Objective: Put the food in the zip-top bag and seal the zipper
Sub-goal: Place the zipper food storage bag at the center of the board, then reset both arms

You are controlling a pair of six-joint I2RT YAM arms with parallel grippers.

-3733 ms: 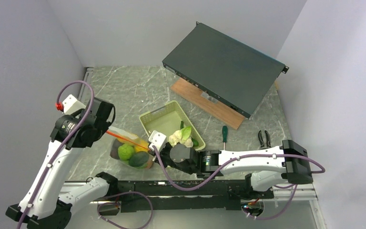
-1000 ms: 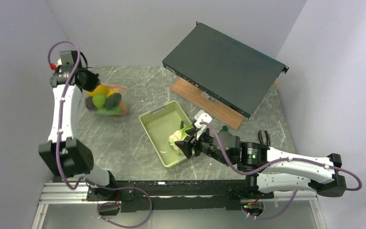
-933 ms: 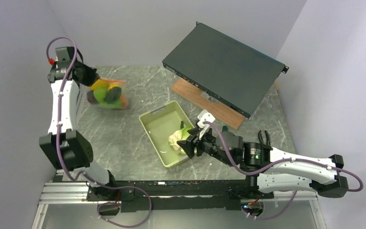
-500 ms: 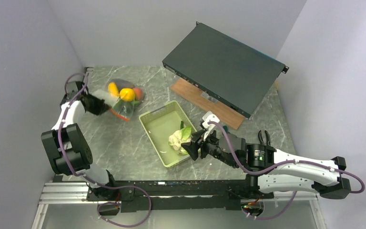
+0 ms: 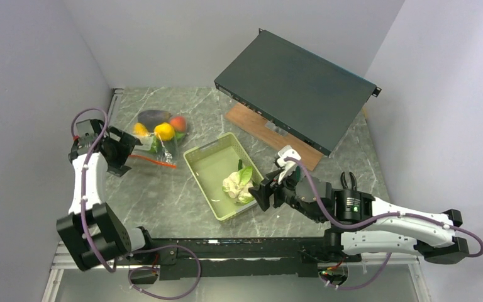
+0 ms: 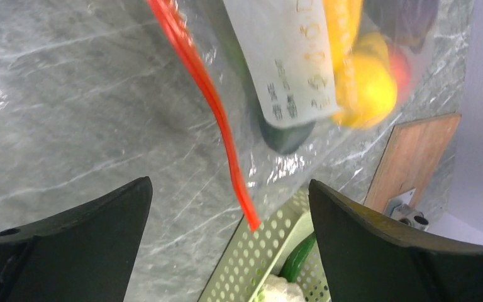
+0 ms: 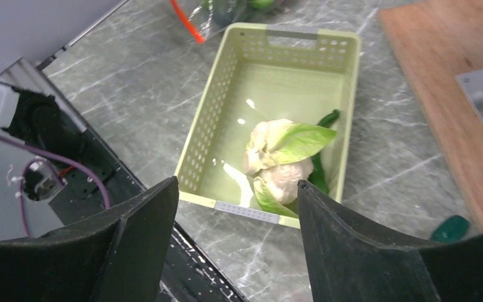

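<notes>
Now, left gripper [image 6: 227, 185] gaping wide, empty, by bag [image 5: 160, 135], right gripper [image 7: 237, 182] hovering open, empty, near cauliflower [image 7: 280, 160] in basket [image 7: 207, 119]

Grey marbled tabletop [image 5: 163, 189]. Pale green slatted plastic basket [image 5: 209, 168] sits mid-table, set askew. Behind it, a dark flat metal rack-style box [image 5: 295, 88], its near edge over a wooden board [image 5: 244, 121]. Black-handled pliers [image 5: 349, 181] lie to the right.

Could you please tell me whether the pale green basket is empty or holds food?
Not empty: the cauliflower lies inside the basket, with a slim green vegetable beside it.
</notes>
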